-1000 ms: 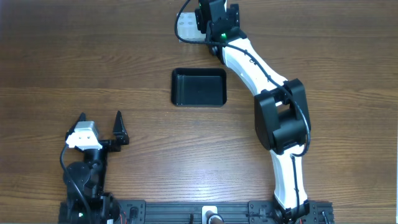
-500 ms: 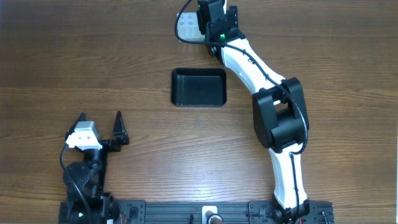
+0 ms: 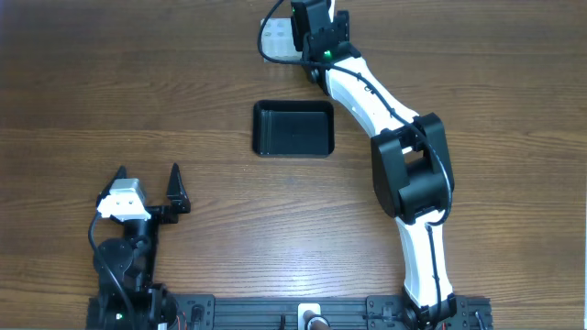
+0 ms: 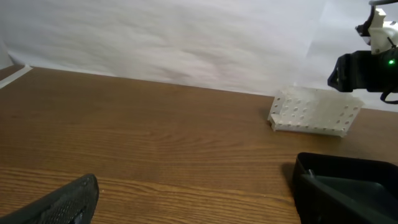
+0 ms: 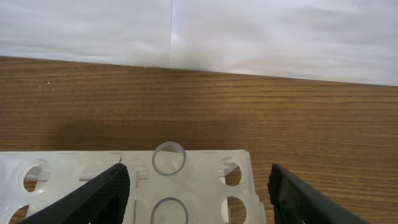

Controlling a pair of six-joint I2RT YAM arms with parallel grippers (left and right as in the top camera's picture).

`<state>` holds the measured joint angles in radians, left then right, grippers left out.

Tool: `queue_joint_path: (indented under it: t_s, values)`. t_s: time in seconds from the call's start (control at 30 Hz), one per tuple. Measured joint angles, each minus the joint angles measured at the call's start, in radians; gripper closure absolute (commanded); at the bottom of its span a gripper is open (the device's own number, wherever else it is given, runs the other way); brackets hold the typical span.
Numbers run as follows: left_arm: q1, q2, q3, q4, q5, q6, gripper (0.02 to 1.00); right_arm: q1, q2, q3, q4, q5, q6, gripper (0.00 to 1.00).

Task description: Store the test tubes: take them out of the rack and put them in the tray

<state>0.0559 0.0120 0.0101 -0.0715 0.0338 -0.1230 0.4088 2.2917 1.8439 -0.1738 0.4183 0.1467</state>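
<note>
Two test tubes stand upright in the rack [image 3: 275, 38], upper centre of the top view. The right gripper [image 5: 199, 182] hangs open astride them, apparently to grasp. The tray [image 3: 293, 151] sits below, and the left gripper [image 3: 148, 172] is open at lower left.

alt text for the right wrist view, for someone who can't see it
The right gripper, its two black fingers spread open, hangs over a white rack, with the rims of two clear test tubes standing in holes between them. A wooden table and white wall lie beyond.
</note>
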Motion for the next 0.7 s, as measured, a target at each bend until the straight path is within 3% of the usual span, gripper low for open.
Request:
queue_joint_path:
  t_s: [0.3, 0.7]
  values:
    - [0.0, 0.0, 0.0, 0.0, 0.0, 0.0, 0.02, 0.002, 0.005, 0.0, 0.0, -0.017, 0.007, 0.283]
    - [0.0, 0.0, 0.0, 0.0, 0.0, 0.0, 0.023, 0.011, 0.02, 0.0, 0.002, -0.023, 0.008, 0.424]
